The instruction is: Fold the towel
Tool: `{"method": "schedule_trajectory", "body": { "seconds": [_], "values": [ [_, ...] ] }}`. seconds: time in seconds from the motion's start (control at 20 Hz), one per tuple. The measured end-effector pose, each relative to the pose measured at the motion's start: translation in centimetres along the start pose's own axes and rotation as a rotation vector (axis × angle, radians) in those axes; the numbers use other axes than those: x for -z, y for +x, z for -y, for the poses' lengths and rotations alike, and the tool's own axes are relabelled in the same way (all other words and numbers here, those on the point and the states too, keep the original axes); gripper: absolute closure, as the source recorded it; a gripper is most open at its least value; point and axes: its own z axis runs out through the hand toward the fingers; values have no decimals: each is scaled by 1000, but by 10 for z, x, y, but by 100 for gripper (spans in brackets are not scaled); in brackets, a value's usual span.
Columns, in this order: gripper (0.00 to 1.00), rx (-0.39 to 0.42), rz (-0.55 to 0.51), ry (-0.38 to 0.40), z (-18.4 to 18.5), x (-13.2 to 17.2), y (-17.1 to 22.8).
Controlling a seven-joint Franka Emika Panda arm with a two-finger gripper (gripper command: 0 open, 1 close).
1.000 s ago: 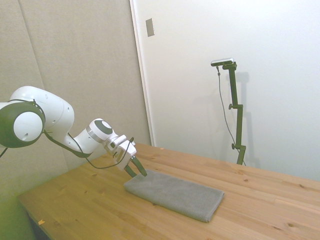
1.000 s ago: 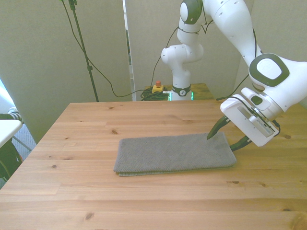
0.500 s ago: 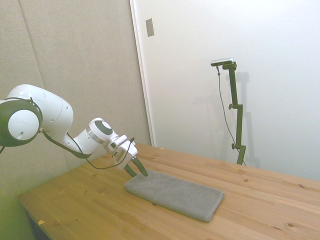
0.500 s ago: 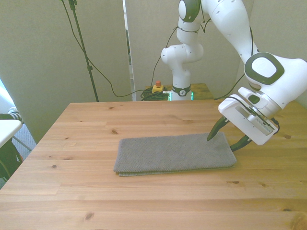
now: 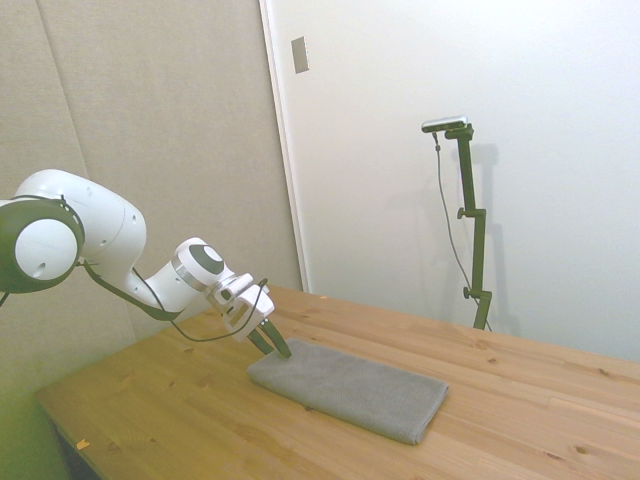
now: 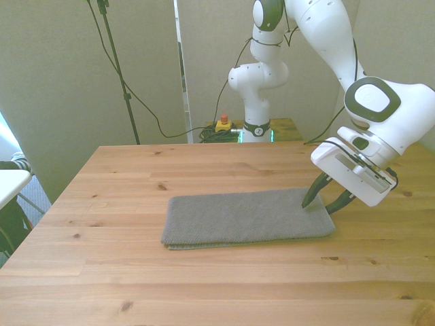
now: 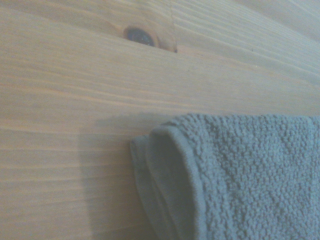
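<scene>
One grey terry towel lies folded into a long strip, its near end directly beneath the gripper. At that end the wrist view shows at least two stacked layers with rounded edges. There is one wooden table under the gripper and one dark knot in the wood just beyond the towel's corner. One white arm carries the single two-finger gripper.

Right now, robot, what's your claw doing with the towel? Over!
Gripper open, low at the towel's end on the front view's right. Towel flat on the table, already layered. Nothing in the way.
</scene>
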Motion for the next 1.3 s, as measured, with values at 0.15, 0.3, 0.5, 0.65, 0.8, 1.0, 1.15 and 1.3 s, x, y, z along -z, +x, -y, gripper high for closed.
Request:
{"method": "schedule_trajectory", "body": {
  "seconds": [0.15,0.3,0.5,0.65,0.8,1.0,1.15,1.3],
  "values": [
    [100,4,6,-1,0,-1,-2],
    [100,6,17,-4,-1,-3,-4],
    [100,6,25,-7,-2,-4,-3],
    [100,5,37,-5,-5,-3,2],
    [100,3,65,15,-16,8,16],
    [100,-5,84,45,-44,31,46],
    [100,-29,111,70,-68,37,79],
    [100,-66,137,102,-97,31,123]
  ]
}}
